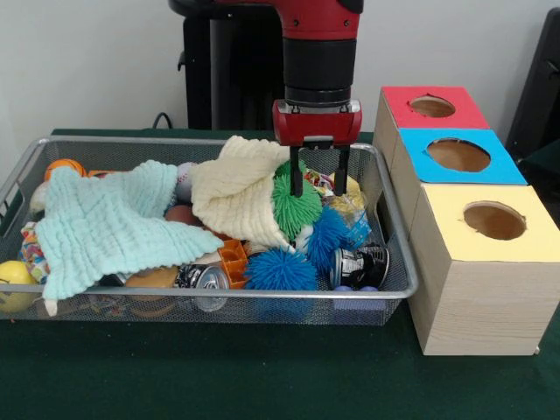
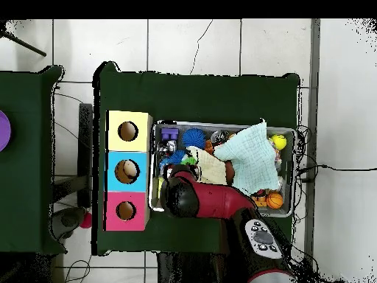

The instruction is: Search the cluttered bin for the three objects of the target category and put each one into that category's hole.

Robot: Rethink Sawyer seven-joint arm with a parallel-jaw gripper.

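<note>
My gripper [image 1: 319, 181] hangs open over the right part of the wire bin [image 1: 395, 289]. Its left finger [image 1: 296, 179] reaches down against the top of a green spiky ball [image 1: 296, 208]; nothing is held between the fingers. Two blue spiky balls [image 1: 280, 269] [image 1: 328, 234] lie just in front of the green one. Both blue balls [image 2: 194, 137] also show in the overhead view, where the arm [image 2: 213, 200] hides the gripper. Right of the bin stand three boxes with holes: red [image 1: 433, 107], blue [image 1: 459, 156] and yellow [image 1: 494, 220].
A cream cloth [image 1: 238, 188] and a mint cloth [image 1: 109, 223] cover much of the bin's contents. Drink cans [image 1: 203, 278] [image 1: 363, 264], a yellow ball [image 1: 13, 282] and an orange basketball [image 1: 64, 166] lie among the clutter. The blue box's hole [image 2: 127, 171] shows something tan inside.
</note>
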